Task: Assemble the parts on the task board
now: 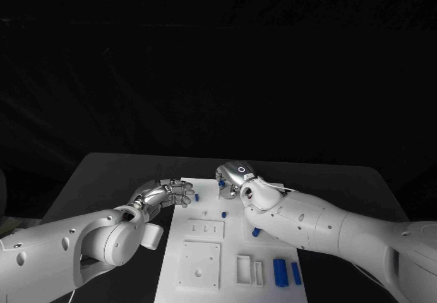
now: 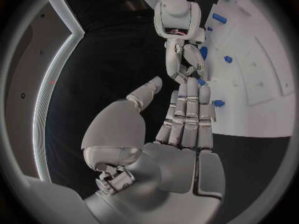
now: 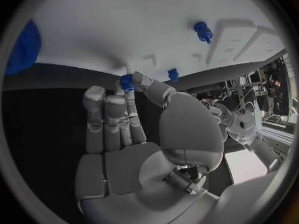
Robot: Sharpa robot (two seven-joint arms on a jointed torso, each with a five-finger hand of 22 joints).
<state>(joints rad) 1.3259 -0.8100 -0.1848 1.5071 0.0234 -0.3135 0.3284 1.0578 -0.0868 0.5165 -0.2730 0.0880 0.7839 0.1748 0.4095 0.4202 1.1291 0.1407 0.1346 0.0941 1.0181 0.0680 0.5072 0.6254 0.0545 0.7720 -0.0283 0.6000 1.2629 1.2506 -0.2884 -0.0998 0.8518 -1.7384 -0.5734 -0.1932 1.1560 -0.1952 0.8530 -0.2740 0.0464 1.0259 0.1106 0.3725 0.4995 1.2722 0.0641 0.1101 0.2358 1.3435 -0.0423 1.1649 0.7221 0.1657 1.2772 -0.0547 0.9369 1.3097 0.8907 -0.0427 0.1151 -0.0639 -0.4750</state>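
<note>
- The right robot hand sits just below centre of the head view, at the far edge of the task board, wrist up and fingers pointing down at the plate
- In the right wrist view a small blue part is pinched between the thumb tip and the fingertips; the remaining fingers lie straight alongside, so this robot hand has hold of the part
- The held part is at the board's far edge, touching or just above the white surface; which of the two I cannot tell
- Its long axis appears to run roughly along the fingers, toward the board, though the part is too small to be sure
- The left robot hand is left of centre in the head view, just off the board's left edge over the dark worktop, fingers straight and held together, thumb apart, holding nothing
- In the left wrist view its fingertips look very close to the right robot hand's fingers, but the head view shows the two hands well apart
- Another blue part stands on the board just beside the left robot hand
- Judgement: the coming move turns on the held part lying straight below the right robot hand, which is the nearer one; the left can only steady
- Further blue pieces lie at the board's lower right, well apart from both
</note>
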